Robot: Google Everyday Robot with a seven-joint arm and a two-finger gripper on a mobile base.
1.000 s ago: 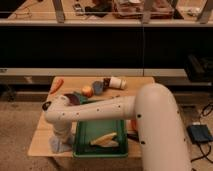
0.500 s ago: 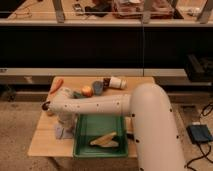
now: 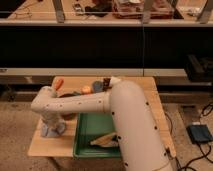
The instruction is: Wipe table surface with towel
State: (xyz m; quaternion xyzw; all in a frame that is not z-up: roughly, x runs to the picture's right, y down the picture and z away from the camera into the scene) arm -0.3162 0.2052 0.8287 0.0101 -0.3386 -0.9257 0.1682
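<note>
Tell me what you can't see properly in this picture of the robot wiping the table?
- Hand, camera view: down at the table's left front, too blurry to tell how it grips the towel.
- Dark thing beside the orange fruit: partly hidden by the arm.
- Pale thing in the green tray: too blurry to name.

Arm reaches left across the wooden table (image 3: 145, 95). Gripper (image 3: 50, 127) points down at the table's left side, on a pale towel (image 3: 52, 131). Green tray (image 3: 85, 137) just right of it holds a tan object (image 3: 106, 140). Orange carrot (image 3: 58, 83) near the back edge.
</note>
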